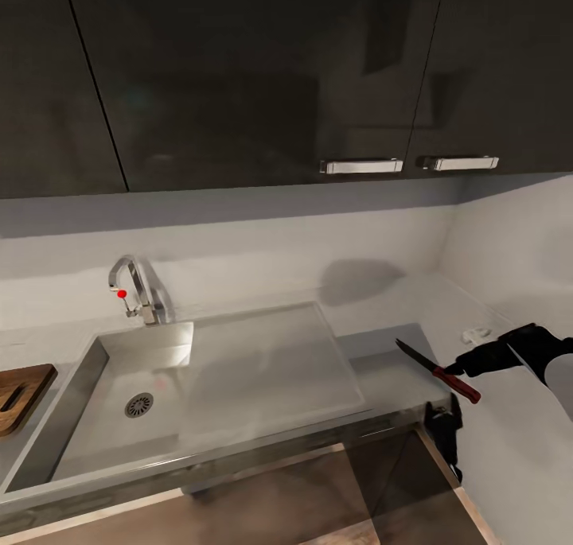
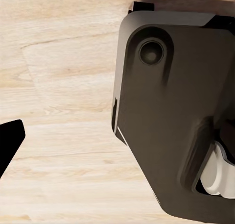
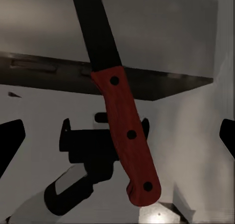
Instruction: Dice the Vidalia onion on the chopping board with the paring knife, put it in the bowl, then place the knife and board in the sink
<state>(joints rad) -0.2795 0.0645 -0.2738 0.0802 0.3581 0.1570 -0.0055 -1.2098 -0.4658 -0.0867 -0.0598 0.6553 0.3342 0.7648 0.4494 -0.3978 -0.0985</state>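
The paring knife (image 1: 439,371) is between my right fingers (image 1: 465,366), in the air to the right of the sink (image 1: 239,386), over the right end of the countertop (image 1: 382,354). Its dark blade points up and to the left toward the basin, and its reddish handle slopes down to the right. From my right wrist camera the knife (image 3: 115,96) runs lengthwise through the frame, three dark rivets along the handle, with my fingertips (image 3: 11,136) showing at the edges; my fingers are wide open on either side of the handle, not touching it.

The sink's basin holds a round drain (image 1: 138,404), with a flat drainboard (image 1: 270,362) to its right and a chrome tap (image 1: 137,289) with a red knob behind. A corner of the chopping board (image 1: 20,394) shows at the left edge, on the counter beside the sink. Glossy black wall cabinets (image 1: 239,75) hang above.

My left wrist camera looks down at light wooden floor (image 2: 63,111) and part of my dark base (image 2: 171,111). One dark fingertip (image 2: 10,143) shows at the edge, and I cannot tell whether my left fingers are open or closed.
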